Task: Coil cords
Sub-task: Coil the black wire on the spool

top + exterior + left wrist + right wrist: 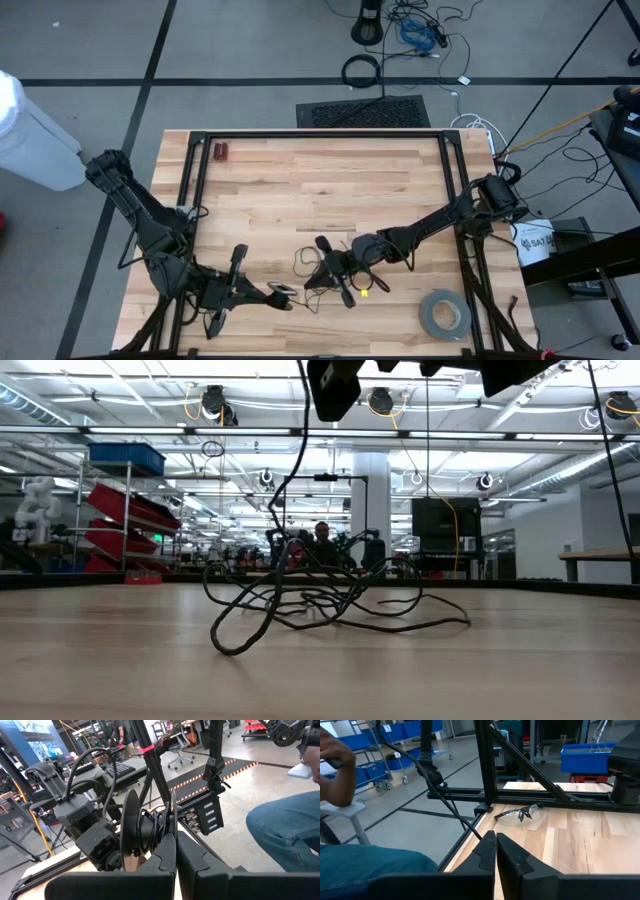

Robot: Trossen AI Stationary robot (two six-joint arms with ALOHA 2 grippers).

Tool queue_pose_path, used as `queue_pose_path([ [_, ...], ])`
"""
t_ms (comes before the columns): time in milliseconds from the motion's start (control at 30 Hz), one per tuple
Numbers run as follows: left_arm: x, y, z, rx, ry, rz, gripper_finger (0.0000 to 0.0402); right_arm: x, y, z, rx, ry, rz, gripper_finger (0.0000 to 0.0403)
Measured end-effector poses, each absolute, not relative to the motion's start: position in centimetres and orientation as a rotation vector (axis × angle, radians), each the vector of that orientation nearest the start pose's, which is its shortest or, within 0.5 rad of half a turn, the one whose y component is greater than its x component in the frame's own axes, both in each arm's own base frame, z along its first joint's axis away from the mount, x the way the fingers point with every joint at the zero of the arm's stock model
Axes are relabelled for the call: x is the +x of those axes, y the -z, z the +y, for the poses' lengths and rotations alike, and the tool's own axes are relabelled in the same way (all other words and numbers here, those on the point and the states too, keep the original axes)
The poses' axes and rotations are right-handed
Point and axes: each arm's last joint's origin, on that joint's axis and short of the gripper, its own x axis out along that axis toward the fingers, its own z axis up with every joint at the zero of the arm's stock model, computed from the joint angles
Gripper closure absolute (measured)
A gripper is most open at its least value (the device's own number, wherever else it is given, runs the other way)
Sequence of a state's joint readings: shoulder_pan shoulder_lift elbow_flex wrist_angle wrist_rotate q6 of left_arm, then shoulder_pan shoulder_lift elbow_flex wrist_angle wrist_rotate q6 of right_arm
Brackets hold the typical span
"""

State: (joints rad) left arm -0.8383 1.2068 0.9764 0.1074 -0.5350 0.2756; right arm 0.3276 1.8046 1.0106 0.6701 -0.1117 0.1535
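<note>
The cords are one thin black cord. Part of it is wound on a small spool (150, 827) with a black flange, which shows at my left gripper's tip (283, 290). The rest lies as loose wiry loops (320, 600) on the wooden table (400, 190), near its middle front (305, 265). One strand (300, 460) rises from the heap and leaves the low view at the top. My left gripper (176, 840) is shut at the spool, raised above the table (288, 297). My right gripper (496, 837) is shut and faces it, beside the loose loops (318, 272). My left gripper pinches the rim of the spool's black flange (173, 817) between its two fingers, coming at it nearly level from the table's left. The spool stands on edge in front of the fingertips, lifted clear of the table. My right gripper may have a strand between its shut fingers; I cannot tell.
A grey tape roll (445, 315) lies at the near right. A small red thing (220, 152) sits at the far left and a yellow bit (365, 290) by the right gripper. Clear glasses (517, 814) lie near the black frame. A person in jeans (285, 830) sits at the near side.
</note>
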Motion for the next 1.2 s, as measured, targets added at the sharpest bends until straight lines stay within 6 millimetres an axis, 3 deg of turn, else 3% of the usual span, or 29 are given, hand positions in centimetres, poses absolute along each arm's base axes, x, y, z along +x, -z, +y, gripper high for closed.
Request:
queue_pose_path([
  [733, 19.17, -34.13, -19.10, 0.353, 0.315, 0.053, 0.0401, 36.92, -21.49, 12.97, 0.154, -0.436, 0.171, 0.0400],
  [1200, 19.17, -34.13, -19.10, 0.354, 0.315, 0.053, 0.0401, 36.72, -21.60, 13.45, 0.187, -0.528, 0.176, 0.0285],
])
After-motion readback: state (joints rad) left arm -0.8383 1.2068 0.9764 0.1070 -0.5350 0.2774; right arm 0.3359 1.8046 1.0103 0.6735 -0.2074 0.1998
